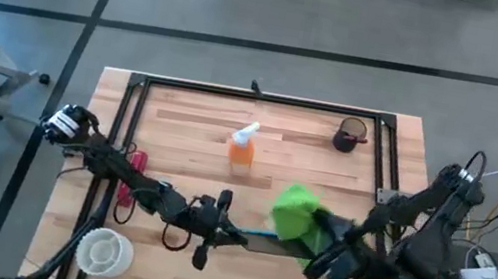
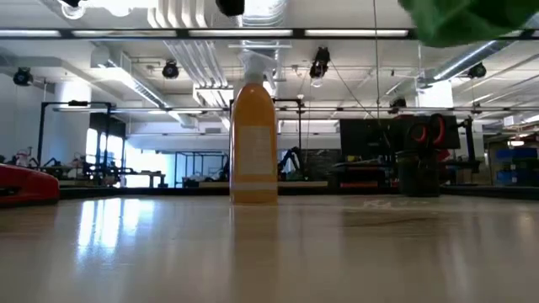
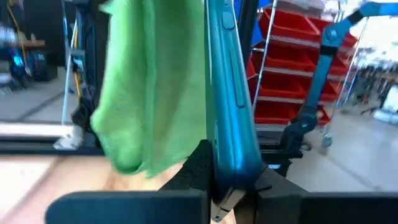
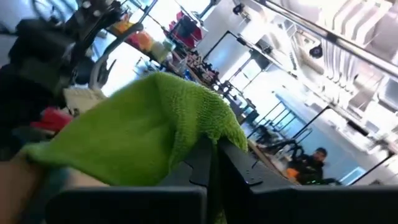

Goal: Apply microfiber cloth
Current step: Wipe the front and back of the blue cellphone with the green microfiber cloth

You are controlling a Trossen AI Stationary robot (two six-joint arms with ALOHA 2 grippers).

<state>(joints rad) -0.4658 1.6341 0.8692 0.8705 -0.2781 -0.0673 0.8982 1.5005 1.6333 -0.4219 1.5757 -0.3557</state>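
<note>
Lime-green microfiber cloth [image 1: 296, 211] at lower-centre frame, clamped in right pincer [image 1: 322, 235], drapes beside the teal-edged tablet [image 3: 229, 118] clamped by left pincer [image 3: 217, 186]; a loose pinch could drop it.

Microfiber cloth [image 2: 472, 21] cut off by the low view's top edge, only its lower folds showing. From above, right pincer [image 1: 328, 259] motion-blurred, its fingertips buried under the green fabric. Far end of the blue-edged tablet [image 3: 227, 93] hidden behind the cloth.
</note>
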